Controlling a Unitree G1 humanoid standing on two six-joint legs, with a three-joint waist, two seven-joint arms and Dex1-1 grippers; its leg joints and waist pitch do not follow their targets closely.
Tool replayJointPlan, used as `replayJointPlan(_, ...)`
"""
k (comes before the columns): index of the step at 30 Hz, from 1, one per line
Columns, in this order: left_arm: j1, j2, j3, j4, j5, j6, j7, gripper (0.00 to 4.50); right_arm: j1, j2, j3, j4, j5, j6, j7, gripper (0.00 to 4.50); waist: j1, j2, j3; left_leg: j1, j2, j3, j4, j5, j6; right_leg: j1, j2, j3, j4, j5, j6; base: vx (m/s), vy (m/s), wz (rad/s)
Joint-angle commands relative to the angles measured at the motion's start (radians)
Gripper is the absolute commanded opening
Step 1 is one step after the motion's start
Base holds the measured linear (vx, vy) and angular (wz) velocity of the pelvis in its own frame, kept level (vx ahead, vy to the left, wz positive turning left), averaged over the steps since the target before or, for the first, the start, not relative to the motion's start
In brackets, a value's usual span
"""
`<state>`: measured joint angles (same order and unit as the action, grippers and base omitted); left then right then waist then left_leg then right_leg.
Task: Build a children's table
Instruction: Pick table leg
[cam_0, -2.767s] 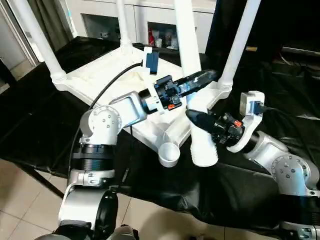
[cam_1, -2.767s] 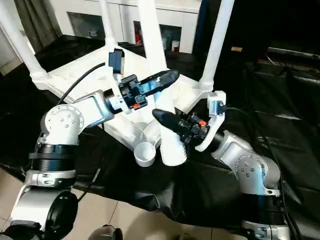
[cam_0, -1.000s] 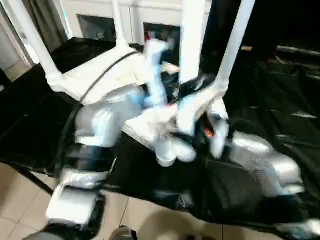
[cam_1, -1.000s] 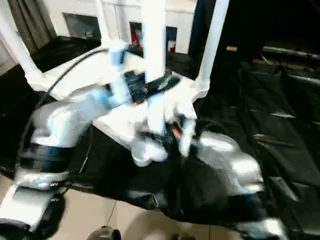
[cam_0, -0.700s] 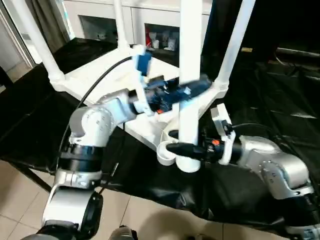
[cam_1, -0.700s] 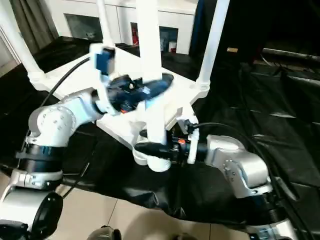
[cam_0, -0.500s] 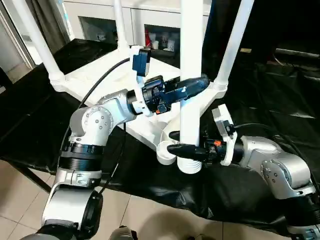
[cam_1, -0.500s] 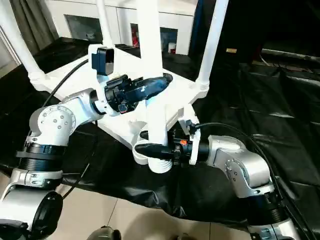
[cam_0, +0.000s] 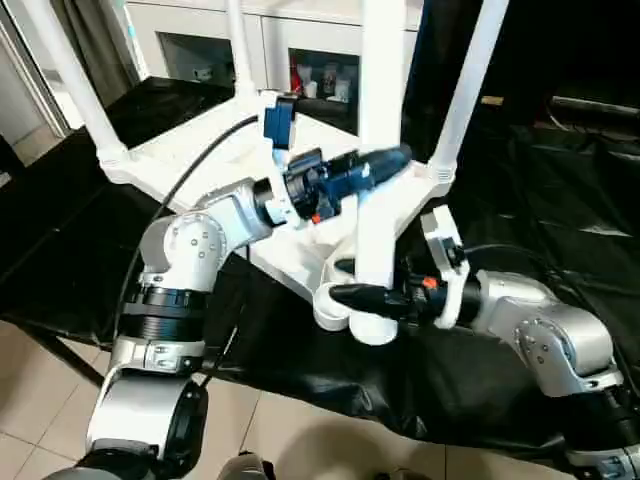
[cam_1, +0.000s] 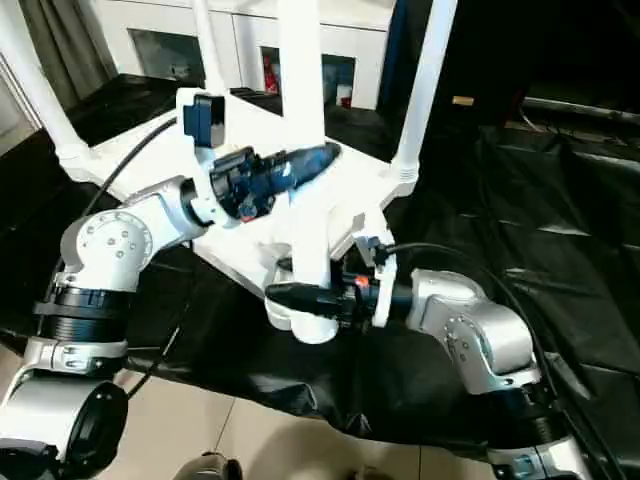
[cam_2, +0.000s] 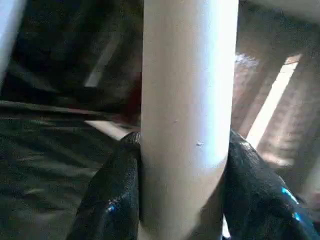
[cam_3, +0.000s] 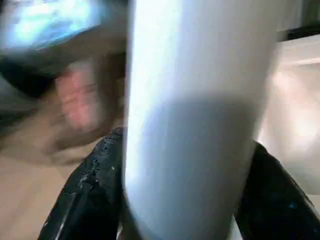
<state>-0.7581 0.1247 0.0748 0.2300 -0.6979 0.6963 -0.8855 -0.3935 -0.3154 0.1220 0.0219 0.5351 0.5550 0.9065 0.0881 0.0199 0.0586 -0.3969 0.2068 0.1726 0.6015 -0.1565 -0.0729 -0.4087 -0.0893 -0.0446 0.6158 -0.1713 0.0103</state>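
Observation:
The white table top (cam_0: 190, 150) lies upside down on black cloth, with three white legs (cam_0: 465, 90) standing up from its corner sockets. A fourth leg (cam_0: 378, 120) is held upright at the near corner. Its wide lower end (cam_0: 372, 325) sits just beside the empty round socket (cam_0: 328, 305). My left gripper (cam_0: 382, 162) is shut on this leg at mid height, and the left wrist view shows a finger (cam_2: 112, 200) on each side of the tube (cam_2: 187, 100). My right gripper (cam_0: 348, 296) is shut on the same leg (cam_3: 195, 125) near its lower end.
Black cloth (cam_0: 560, 210) covers the work surface and drops to a tiled floor (cam_0: 40, 410) at the near edge. White cabinets (cam_0: 300, 40) stand behind. A black cable (cam_0: 215, 160) runs from my left wrist across the table top.
The fourth leg has swung from tilted to upright, and its lower end has come closer to the near corner socket. The left gripper has just closed on it; the last half second shows only a slight shift.

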Motion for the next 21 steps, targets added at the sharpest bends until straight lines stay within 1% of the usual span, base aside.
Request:
replayJointPlan(1,-0.022,-0.002,-0.029,-0.022,0.071,-0.052,0.053,1.82,-0.022,0.016,-0.027,0.03,-0.043,-0.02,-0.092,2.85,0.002,-0.011,-0.076,0.023,0.008,0.003,-0.071,-0.219,-0.01,0.046,-0.035,0.022,-0.08,-0.283,-0.171,0.0,0.0,0.0)
replayJointPlan(2,-0.022,-0.004,-0.049,-0.024,0.132,-0.101,0.105,1.82,-0.035,0.039,-0.035,0.057,-0.069,-0.025,-0.158,2.85,0.001,-0.012,-0.075,0.021,0.006,0.003,-0.072,-0.221,-0.01,0.05,-0.034,0.022,-0.078,-0.281,-0.166,0.0,0.0,0.0)
replayJointPlan(3,-0.022,-0.008,-0.065,-0.029,0.183,-0.138,0.158,1.82,-0.044,0.058,-0.037,0.08,-0.096,-0.035,-0.215,2.85,0.002,-0.006,-0.075,0.02,0.008,0.001,-0.073,-0.216,-0.011,0.049,-0.035,0.023,-0.081,-0.277,-0.16,0.0,0.0,0.0)
replayJointPlan(4,-0.026,-0.015,-0.073,-0.031,0.229,-0.174,0.218,1.82,-0.05,0.074,-0.039,0.099,-0.118,-0.044,-0.263,2.85,-0.005,-0.005,-0.077,0.02,0.008,0.0,-0.073,-0.219,-0.021,0.047,-0.032,0.022,-0.079,-0.257,-0.156,0.0,0.0,0.0)
replayJointPlan(5,-0.027,-0.015,-0.074,-0.031,0.231,-0.175,0.22,1.82,-0.05,0.074,-0.039,0.099,-0.118,-0.044,-0.265,2.85,-0.004,-0.007,-0.077,0.02,0.008,0.0,-0.074,-0.216,-0.024,0.049,-0.032,0.022,-0.079,-0.25,-0.152,0.0,0.0,0.0)
replayJointPlan(6,-0.032,-0.026,-0.076,-0.04,0.258,-0.183,0.278,1.82,-0.056,0.09,-0.039,0.116,-0.13,-0.049,-0.297,2.85,-0.003,-0.006,-0.079,0.022,0.009,0.0,-0.072,-0.211,-0.026,0.049,-0.033,0.023,-0.075,-0.227,-0.153,0.0,0.0,0.0)
replayJointPlan(7,-0.035,-0.037,-0.076,-0.055,0.273,-0.183,0.323,1.82,-0.06,0.106,-0.037,0.129,-0.139,-0.055,-0.323,2.85,-0.002,-0.003,-0.08,0.021,0.008,0.0,-0.072,-0.205,-0.026,0.05,-0.032,0.022,-0.072,-0.208,-0.159,0.0,0.0,0.0)
replayJointPlan(8,-0.038,-0.046,-0.075,-0.069,0.285,-0.183,0.36,1.82,-0.064,0.119,-0.036,0.138,-0.14,-0.052,-0.337,2.85,-0.003,-0.004,-0.081,0.021,0.008,0.001,-0.072,-0.202,-0.023,0.05,-0.031,0.023,-0.072,-0.196,-0.163,0.0,0.0,0.0)
replayJointPlan(9,-0.039,-0.051,-0.073,-0.081,0.284,-0.172,0.378,1.82,-0.066,0.13,-0.033,0.143,-0.144,-0.053,-0.343,2.66,-0.002,-0.005,-0.082,0.019,0.008,0.001,-0.071,-0.193,-0.018,0.052,-0.031,0.022,-0.068,-0.165,-0.173,0.0,0.0,0.0)
replayJointPlan(10,-0.04,-0.051,-0.074,-0.089,0.29,-0.169,0.39,1.82,-0.069,0.137,-0.031,0.149,-0.148,-0.053,-0.349,2.48,-0.001,-0.008,-0.084,0.017,0.007,0.001,-0.069,-0.174,-0.01,0.054,-0.031,0.022,-0.064,-0.135,-0.184,0.0,0.0,0.0)
replayJointPlan(11,-0.041,-0.049,-0.077,-0.095,0.299,-0.168,0.4,1.82,-0.071,0.144,-0.029,0.154,-0.152,-0.053,-0.354,2.48,-0.001,-0.011,-0.083,0.016,0.006,0.002,-0.069,-0.169,-0.006,0.054,-0.031,0.021,-0.065,-0.127,-0.188,0.0,0.0,0.0)
replayJointPlan(12,-0.041,-0.047,-0.081,-0.101,0.31,-0.165,0.408,1.82,-0.076,0.151,-0.024,0.162,-0.159,-0.054,-0.357,2.45,-0.001,-0.009,-0.083,0.016,0.006,0.003,-0.068,-0.166,0.0,0.053,-0.03,0.021,-0.064,-0.122,-0.194,0.0,0.0,0.0)
replayJointPlan(13,-0.041,-0.048,-0.083,-0.103,0.323,-0.175,0.416,1.82,-0.08,0.157,-0.018,0.17,-0.166,-0.061,-0.355,2.36,-0.001,-0.008,-0.082,0.016,0.005,0.003,-0.067,-0.168,0.004,0.053,-0.03,0.021,-0.065,-0.126,-0.193,0.0,0.0,0.0)
replayJointPlan(14,-0.042,-0.05,-0.081,-0.106,0.324,-0.173,0.42,1.82,-0.084,0.16,-0.017,0.173,-0.167,-0.062,-0.354,2.14,-0.001,-0.007,-0.081,0.017,0.005,0.003,-0.068,-0.176,0.002,0.053,-0.031,0.021,-0.066,-0.138,-0.19,0.0,0.0,0.0)
replayJointPlan(18,-0.041,-0.056,-0.079,-0.114,0.324,-0.174,0.436,1.82,-0.092,0.16,-0.015,0.18,-0.168,-0.069,-0.353,2.02,0.0,-0.007,-0.079,0.018,0.006,0.004,-0.07,-0.195,-0.003,0.051,-0.031,0.023,-0.07,-0.164,-0.184,0.0,0.0,0.0)
replayJointPlan(19,-0.04,-0.057,-0.079,-0.115,0.323,-0.172,0.437,1.82,-0.092,0.16,-0.015,0.181,-0.168,-0.07,-0.351,1.99,0.0,-0.004,-0.079,0.019,0.006,0.003,-0.07,-0.201,-0.006,0.05,-0.031,0.023,-0.07,-0.167,-0.182,0.0,0.0,0.0)
replayJointPlan(20,-0.039,-0.058,-0.08,-0.119,0.319,-0.168,0.44,1.82,-0.094,0.157,-0.016,0.185,-0.169,-0.073,-0.347,1.97,0.001,-0.005,-0.079,0.02,0.006,0.003,-0.07,-0.208,-0.008,0.05,-0.031,0.022,-0.07,-0.171,-0.183,0.0,0.0,0.0)
replayJointPlan(21,-0.036,-0.057,-0.081,-0.125,0.314,-0.161,0.439,1.82,-0.096,0.152,-0.017,0.19,-0.171,-0.079,-0.338,1.97,0.001,-0.005,-0.078,0.02,0.006,0.003,-0.071,-0.211,-0.009,0.05,-0.031,0.022,-0.071,-0.175,-0.183,0.0,0.0,0.0)
